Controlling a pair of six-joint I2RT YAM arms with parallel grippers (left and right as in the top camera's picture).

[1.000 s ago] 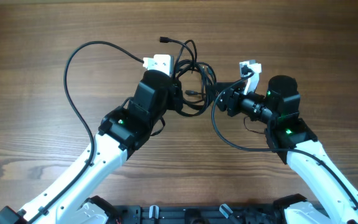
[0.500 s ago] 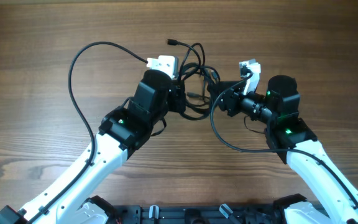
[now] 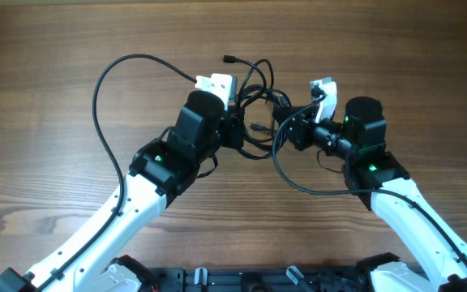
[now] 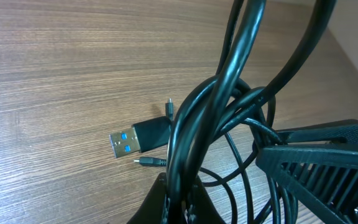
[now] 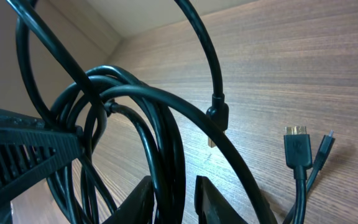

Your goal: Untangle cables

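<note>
The cables (image 3: 254, 104) form a black tangle between my two grippers, lifted off the table. My left gripper (image 3: 232, 123) is shut on a bundle of strands at the tangle's left side; in the left wrist view its jaws (image 4: 179, 202) clamp the cables (image 4: 210, 118). My right gripper (image 3: 289, 123) is part open around strands at the right side; in the right wrist view the cables (image 5: 166, 143) run between its jaws (image 5: 180, 200). A blue-tipped USB plug (image 4: 129, 139) and a small plug (image 4: 148, 162) hang above the wood. One plug end (image 3: 228, 58) sticks out at the top.
One long cable loop (image 3: 97, 97) sweeps left over the wooden table (image 3: 47, 65) and runs over my left arm. Another loop (image 3: 298, 182) hangs below my right gripper. The right gripper's ribbed body (image 4: 328, 168) is close to my left jaws.
My left gripper has shifted a little to the right with the cables. The top plug end and the long left loop moved right with it. The right arm has barely moved.
</note>
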